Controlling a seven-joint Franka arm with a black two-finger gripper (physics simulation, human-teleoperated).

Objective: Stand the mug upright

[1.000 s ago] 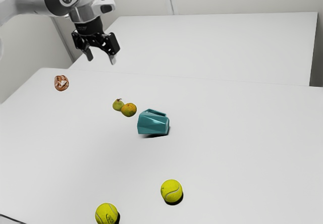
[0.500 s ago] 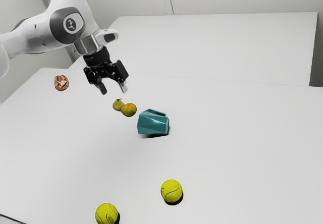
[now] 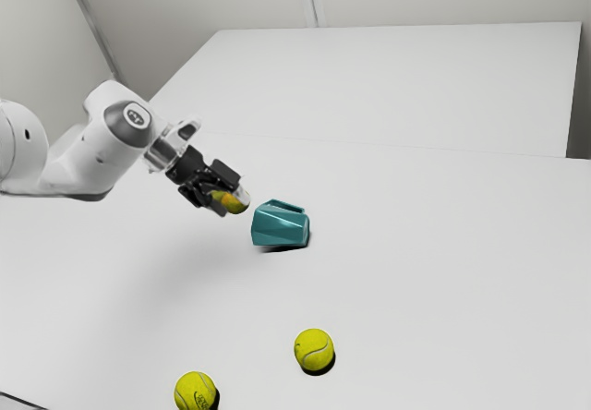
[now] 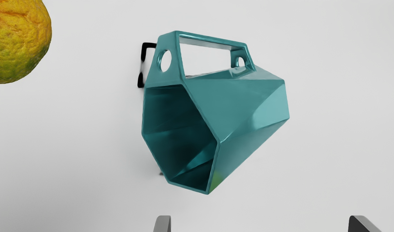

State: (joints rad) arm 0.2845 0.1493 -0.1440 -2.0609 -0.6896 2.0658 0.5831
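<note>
The teal faceted mug (image 3: 280, 224) lies on its side on the white table in the exterior view. Just to its left there, my gripper (image 3: 233, 203) is low beside the orange-green fruit, apart from the mug. In the wrist view the mug (image 4: 235, 106) shows its dark open mouth and its handle with round holes. The gripper (image 4: 259, 222) is open there, its two fingertips wide apart with nothing between them.
An orange-green fruit (image 4: 18, 38) is close to the mug and partly behind my fingers in the exterior view. Two tennis balls, one (image 3: 314, 349) and another (image 3: 196, 392), rest at the exterior view's bottom. The white table (image 3: 443, 271) extends around them.
My arm has come down and toward the exterior view's right, and the hand has tilted toward the mug. It now covers part of the fruits. The mug and the balls have not moved.
</note>
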